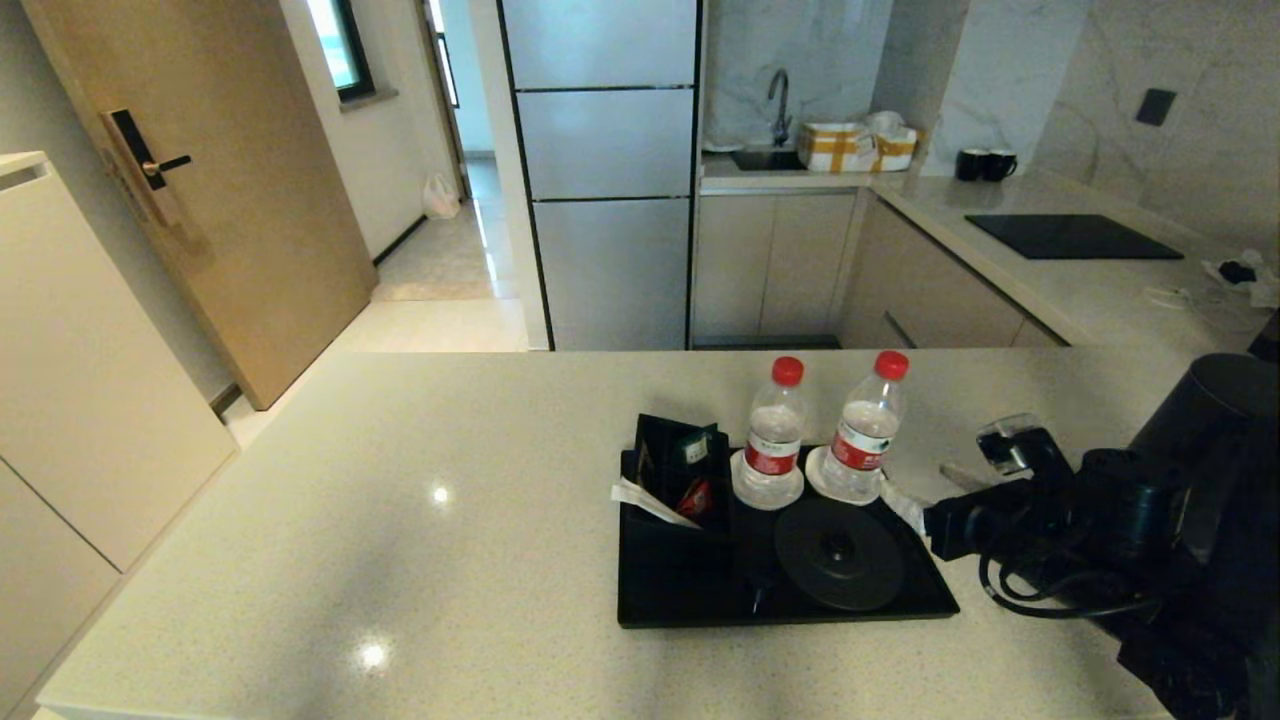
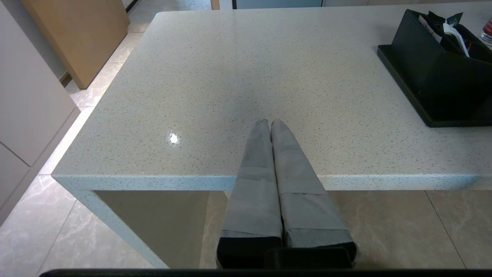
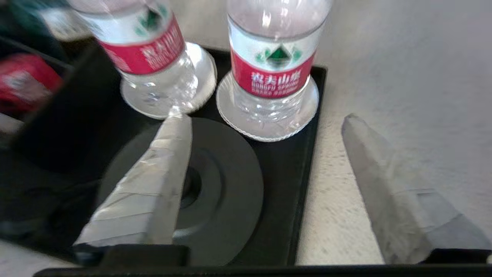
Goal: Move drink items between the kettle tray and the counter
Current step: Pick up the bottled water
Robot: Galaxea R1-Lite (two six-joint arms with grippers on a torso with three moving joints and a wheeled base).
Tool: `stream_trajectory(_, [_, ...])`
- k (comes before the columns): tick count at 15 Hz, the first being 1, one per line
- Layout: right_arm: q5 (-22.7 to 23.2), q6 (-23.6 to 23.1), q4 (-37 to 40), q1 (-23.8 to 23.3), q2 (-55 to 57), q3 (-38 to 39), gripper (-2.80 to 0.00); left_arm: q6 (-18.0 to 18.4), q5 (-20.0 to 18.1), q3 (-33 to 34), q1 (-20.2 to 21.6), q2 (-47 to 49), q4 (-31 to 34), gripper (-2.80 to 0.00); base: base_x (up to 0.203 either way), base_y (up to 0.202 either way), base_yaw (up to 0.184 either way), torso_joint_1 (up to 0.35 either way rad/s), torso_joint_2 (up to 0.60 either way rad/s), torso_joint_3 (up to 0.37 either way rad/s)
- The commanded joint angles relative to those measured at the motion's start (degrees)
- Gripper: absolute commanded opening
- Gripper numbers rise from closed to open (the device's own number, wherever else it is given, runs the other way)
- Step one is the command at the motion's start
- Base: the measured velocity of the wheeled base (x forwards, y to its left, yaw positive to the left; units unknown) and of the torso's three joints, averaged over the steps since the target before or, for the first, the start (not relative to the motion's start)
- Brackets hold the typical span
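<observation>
You've got the kettle tray (image 1: 700, 600) as your reference, sitting on the counter (image 1: 400, 500) right of its centre

Left gripper (image 2: 270, 122): well left of the tray, hanging past the counter's near edge, tips over the stone, fingers (image 2: 261, 161) pressed together, clenched on nothing. In its wrist view you only see the tray's left end and the sachet box (image 1: 680, 470)

On the tray, left to right: sachet box in the far-left corner with packets sticking up; left bottle (image 1: 772, 432) upright on a white coaster (image 1: 768, 492); right bottle (image 1: 866, 428) upright on the other coaster (image 3: 267, 115) at the far-right corner. Both red caps on. The round kettle base (image 1: 840, 553) sits nearer you than the bottles, bare, nothing on it

Right gripper (image 3: 265, 123): just off the tray's right edge, spread wide, released, nothing between the fingers. In its wrist view one finger (image 3: 153, 184) lies over the kettle base, the other (image 3: 384, 184) over bare counter right of the tray, right bottle ahead of the gap and not touched

Kettle (image 1: 1215, 400): off the tray, not to be made out in any view. You can't tell where it is

Far behind the tray: two black mugs (image 1: 985, 164) on the other worktop, beside the cooktop (image 1: 1070, 237)
</observation>
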Motion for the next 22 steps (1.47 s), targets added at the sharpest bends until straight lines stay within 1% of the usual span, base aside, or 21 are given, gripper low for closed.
stream_trajectory(1, [0.00,0.00,-0.73,0.10,5.28,-2.16,0.00,0.00,0.02,0.01,0.08,-0.02,0.00,-2.80,0.000,0.000,0.000,0.000,0.00,0.000])
stream_trajectory(4, [-0.02,0.09,-0.76,1.49,7.38,-4.51,0.00,0.00,0.02,0.01,0.00,-0.02,0.00,-2.80,0.000,0.000,0.000,0.000,0.00,0.000])
stream_trajectory(5, [-0.06,0.12,-0.76,1.49,7.41,-4.89,0.00,0.00,0.02,0.01,0.03,-0.02,0.00,-2.80,0.000,0.000,0.000,0.000,0.00,0.000])
stream_trajectory(7, [-0.27,0.18,-0.76,1.49,7.55,-8.10,0.00,0.00,0.02,0.01,0.09,-0.02,0.00,-2.80,0.000,0.000,0.000,0.000,0.00,0.000])
stream_trajectory(11, [-1.99,0.18,-0.68,1.27,7.87,-11.05,0.00,0.00,0.02,0.01,0.04,-0.02,0.00,-2.80,0.000,0.000,0.000,0.000,0.00,0.000])
stream_trajectory(16, [-2.30,0.18,3.56,0.37,8.68,-16.94,0.00,0.00,0.02,0.01,0.00,-0.02,0.00,-2.80,0.000,0.000,0.000,0.000,0.00,0.000])
stream_trajectory(19, [-2.21,0.09,4.55,0.35,9.22,-17.96,0.00,0.00,0.02,0.01,0.09,-0.02,0.00,-2.80,0.000,0.000,0.000,0.000,0.00,0.000])
stream_trajectory(22, [-2.30,-0.17,7.36,0.44,8.34,-18.40,0.00,0.00,0.02,0.01,0.09,-0.02,0.00,-2.80,0.000,0.000,0.000,0.000,0.00,0.000])
